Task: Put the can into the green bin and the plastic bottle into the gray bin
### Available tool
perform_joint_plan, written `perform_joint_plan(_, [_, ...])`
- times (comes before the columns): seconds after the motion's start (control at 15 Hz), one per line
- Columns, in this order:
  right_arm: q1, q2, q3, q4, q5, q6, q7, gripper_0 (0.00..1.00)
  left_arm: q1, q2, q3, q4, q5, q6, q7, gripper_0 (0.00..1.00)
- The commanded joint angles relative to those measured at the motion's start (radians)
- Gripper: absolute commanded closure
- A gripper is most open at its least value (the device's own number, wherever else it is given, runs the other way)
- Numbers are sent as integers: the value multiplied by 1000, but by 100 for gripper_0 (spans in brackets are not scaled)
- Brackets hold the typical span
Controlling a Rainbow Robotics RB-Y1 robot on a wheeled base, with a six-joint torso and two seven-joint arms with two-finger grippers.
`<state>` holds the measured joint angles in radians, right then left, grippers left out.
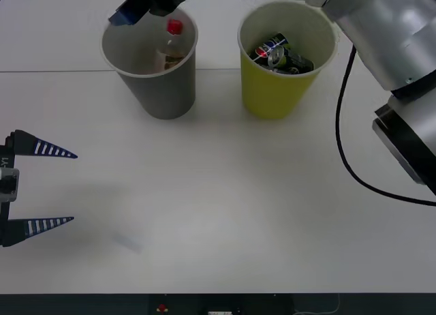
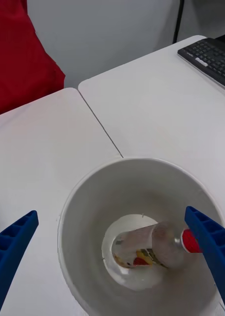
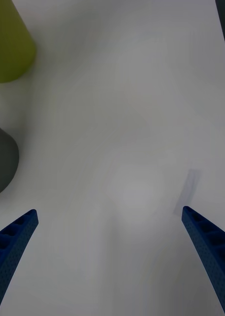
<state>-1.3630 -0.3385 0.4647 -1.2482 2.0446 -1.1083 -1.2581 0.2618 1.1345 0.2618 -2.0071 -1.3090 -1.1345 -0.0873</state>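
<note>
White desk [image 1: 225,213] carried both bins toward its far edge: the plastic bottle [image 2: 157,247] lay inside the gray bin [image 1: 163,90], and a can [image 1: 279,54] sat in the green bin [image 1: 272,90], so both drops looked done. Above the gray bin's mouth, the right gripper [image 2: 112,261] hung with fingers spread wide and empty. The left gripper [image 1: 41,187] waited, equally wide, at the desk's left edge over bare surface, with open room all round.

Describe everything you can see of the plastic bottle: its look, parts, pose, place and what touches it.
The plastic bottle is small and clear, with a red screw cap, pale contents and a red, white and yellow label. It lies tilted inside the gray bin, base on the bin's floor, cap end leaning up against the inner wall. The open right gripper is above the bin and does not touch it.
</note>
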Motion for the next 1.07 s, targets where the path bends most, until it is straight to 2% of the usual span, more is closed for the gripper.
perform_joint_plan(0.07, [78,-53,-34,-134,-11,-30,0,0,0,0,0,0,0,0,0,0])
perform_joint_plan(0.67, [438,-286,-136,-666,-92,-33,14,0,0,0,0,0,0,0,0,0])
perform_joint_plan(0.87, [591,-363,-221,-797,-215,-34,117,0,0,0,0,0,0,0,0,0])
perform_joint_plan(1.07, [743,-441,-314,-938,-300,-56,148,0,0,0,0,0,0,0,0,0])
